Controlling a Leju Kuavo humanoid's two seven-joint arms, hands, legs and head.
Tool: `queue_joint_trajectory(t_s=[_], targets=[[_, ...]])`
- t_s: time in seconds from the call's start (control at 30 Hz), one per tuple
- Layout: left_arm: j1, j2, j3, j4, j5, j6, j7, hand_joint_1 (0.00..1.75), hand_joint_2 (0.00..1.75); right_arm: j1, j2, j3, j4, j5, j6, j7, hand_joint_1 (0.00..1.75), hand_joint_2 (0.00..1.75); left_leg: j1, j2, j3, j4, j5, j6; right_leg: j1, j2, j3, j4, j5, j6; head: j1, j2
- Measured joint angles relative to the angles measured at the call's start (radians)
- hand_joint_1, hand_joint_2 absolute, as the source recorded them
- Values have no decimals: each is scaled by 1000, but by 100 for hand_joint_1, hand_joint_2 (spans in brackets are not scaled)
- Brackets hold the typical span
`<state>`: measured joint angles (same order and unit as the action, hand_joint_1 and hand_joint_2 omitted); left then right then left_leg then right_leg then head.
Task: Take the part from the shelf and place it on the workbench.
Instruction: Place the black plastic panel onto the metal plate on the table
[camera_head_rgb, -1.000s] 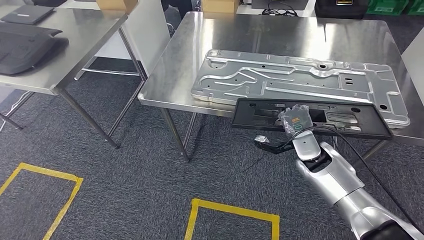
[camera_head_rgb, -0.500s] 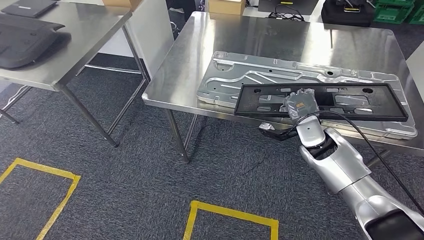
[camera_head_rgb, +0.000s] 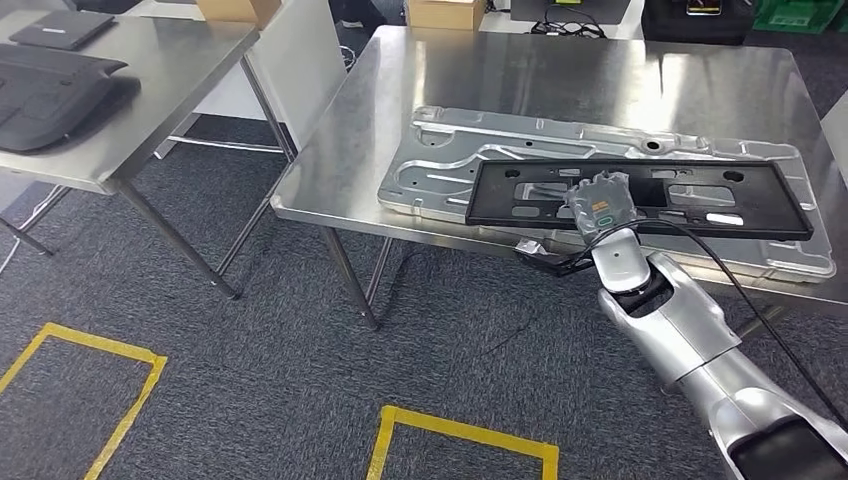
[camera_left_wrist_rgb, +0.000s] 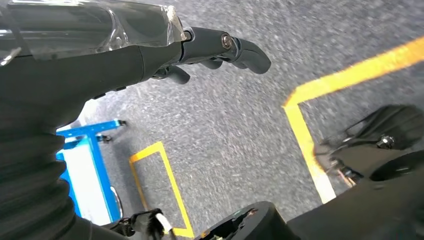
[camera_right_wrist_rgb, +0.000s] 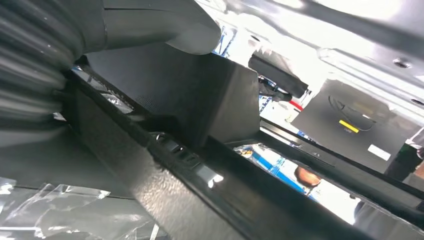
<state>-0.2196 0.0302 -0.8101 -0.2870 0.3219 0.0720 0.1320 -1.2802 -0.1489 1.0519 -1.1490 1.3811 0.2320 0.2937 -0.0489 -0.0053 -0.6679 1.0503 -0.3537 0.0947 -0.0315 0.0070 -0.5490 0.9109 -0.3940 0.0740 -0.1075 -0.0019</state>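
Reaching forward from the lower right, the right hand grips the near edge of the black frame part — held flat over the silver panel on the workbench. The left hand hangs over the floor, fingers open, holding nothing.

Bright, even overhead light; soft glare streaks the steel tabletop at upper centre. The head view is sharp. The right wrist view blows out white at upper right.

Matt blk plastic part, shiny steel workbench.
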Motion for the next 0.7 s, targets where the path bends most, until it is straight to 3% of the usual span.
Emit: queue_joint_trajectory(t_s=[0.07, 0.1, 0.17, 0.2, 0.27, 0.33, 0.37, 0.4, 0.43, 0.53, 0.6, 0.67, 0.7], targets=[[-2, 3, -1, 1, -5, 0, -1, 0, 175, -3, -1, -1, 1, 0, -3, 3, 175, 175, -32, -1, 60, -129, 54, 33, 10, 3, 11, -11, -1, -4, 0, 0], [-3, 5, -1, 1, -8, 0, -1, 0, 175, -2, -2, -1, 1, 0, -4, 3, 175, 175, -38, -2, 79, -163, 57, 40, 17, 4, 13, -13, -4, -7, 0, 0], [-5, 3, -3, 2, -15, 1, -1, 0, 175, -2, -2, -2, 3, 0, -6, 3, 175, 175, -29, -1, 98, -192, 49, 34, 32, 5, 11, -8, -13, -16, 0, 0], [-6, 2, -4, 2, -17, 1, -1, 0, 175, -3, -2, -2, 4, 0, -8, 3, 175, 175, -21, -1, 104, -200, 45, 26, 35, 3, 5, 6, -25, -15, 0, 0], [-6, -3, -5, 2, -21, 0, -2, 0, 175, -6, -2, -4, 7, 1, -14, 4, 175, 175, -15, -2, 111, -207, 43, 24, 32, -2, -34, 93, -77, -4, 0, 0], [-6, -5, -6, 2, -26, -2, -2, 0, 175, 0, -1, -4, 11, 1, -19, 3, 175, 175, -14, -2, 115, -206, 39, 32, 26, -2, -107, 244, -143, 5, 0, 0], [-6, -6, -8, 2, -29, -3, -2, 0, 175, 5, -1, -4, 14, 2, -20, 2, 175, 175, -13, -3, 116, -204, 36, 32, 24, -2, -139, 302, -159, 7, 0, 0], [-6, -7, -10, 2, -31, -4, -2, 0, 175, 9, -2, -4, 17, 2, -20, 2, 175, 175, -12, -4, 118, -201, 33, 31, 22, -3, -154, 323, -153, 10, 0, 0], [-6, -8, -11, 2, -33, -4, -2, 0, 175, 11, -2, -4, 20, 3, -20, 1, 175, 175, -11, -5, 120, -196, 28, 28, 20, -3, -149, 300, -126, 14, 0, 0], [-7, -9, -17, 2, -35, -4, -2, 0, 175, 10, -2, -4, 25, 4, -20, 1, 175, 175, -11, -6, 125, -176, 7, 17, 7, -2, -61, 98, -16, 31, 0, 0], [-10, -8, -20, 3, -35, -4, -2, 0, 175, 10, -4, -5, 27, 5, -19, 1, 175, 175, -16, -6, 126, -167, -3, 14, 1, 3, -25, 22, 5, 19, 0, 0], [-12, -7, -23, 3, -36, -4, -2, 0, 175, 11, -5, -6, 31, 5, -19, 1, 175, 175, -17, -7, 127, -166, -8, 15, -3, 5, -19, 10, 4, -2, 0, 0], [-12, -7, -23, 3, -36, -4, -2, 0, 175, 10, -5, -6, 32, 6, -19, 1, 175, 175, -16, -6, 122, -155, -17, 9, -7, 5, -17, 9, 2, -9, 0, 0]])
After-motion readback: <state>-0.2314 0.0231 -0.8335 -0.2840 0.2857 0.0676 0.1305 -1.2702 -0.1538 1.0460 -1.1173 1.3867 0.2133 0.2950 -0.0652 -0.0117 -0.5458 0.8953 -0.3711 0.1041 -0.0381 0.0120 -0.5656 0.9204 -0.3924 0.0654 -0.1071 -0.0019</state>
